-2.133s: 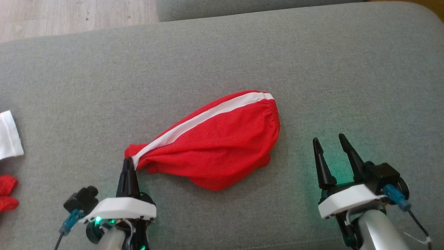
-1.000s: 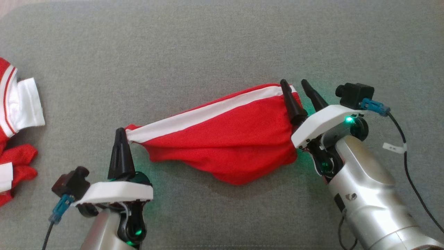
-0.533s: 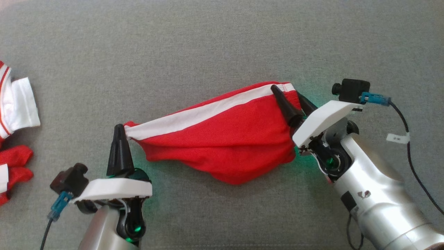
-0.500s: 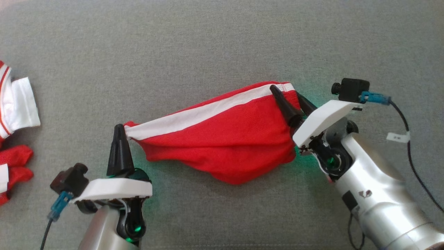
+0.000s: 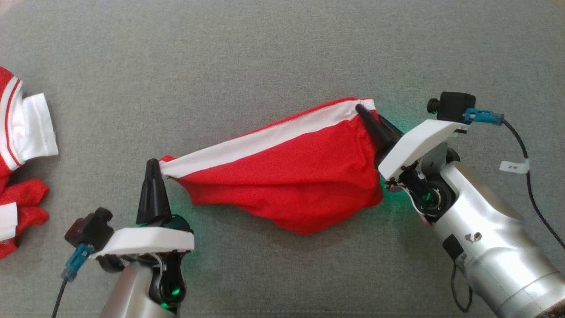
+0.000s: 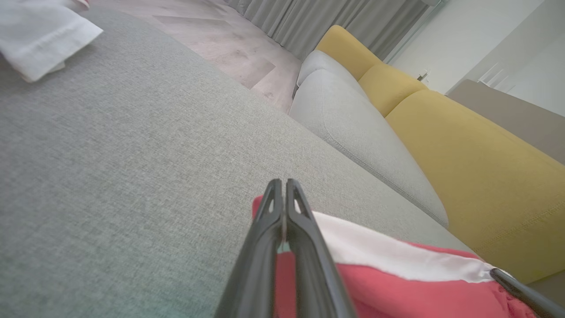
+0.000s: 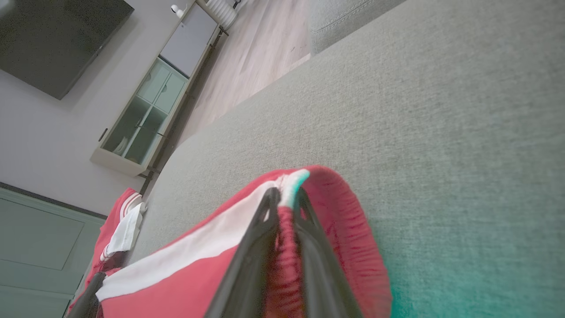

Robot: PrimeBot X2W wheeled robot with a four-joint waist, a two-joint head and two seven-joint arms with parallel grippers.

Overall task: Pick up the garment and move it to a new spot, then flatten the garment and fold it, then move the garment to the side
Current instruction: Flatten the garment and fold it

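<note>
Ignore the spare clothes heaped at the left edge of the sofa seat. Hold firm with the left gripper, pinched tight on the left tip of the garment, right where the white stripe ends. Note the red cloth slung across the middle of the seat, taut along the stripe and baggy below. Check the right gripper, closing onto the elastic waistband at the stripe's other end, for a full bite before pulling. Probably best then to lift both ends together and level, draw apart gently to shed the wrinkles, and carry over to a bare patch without dragging the belly.
</note>
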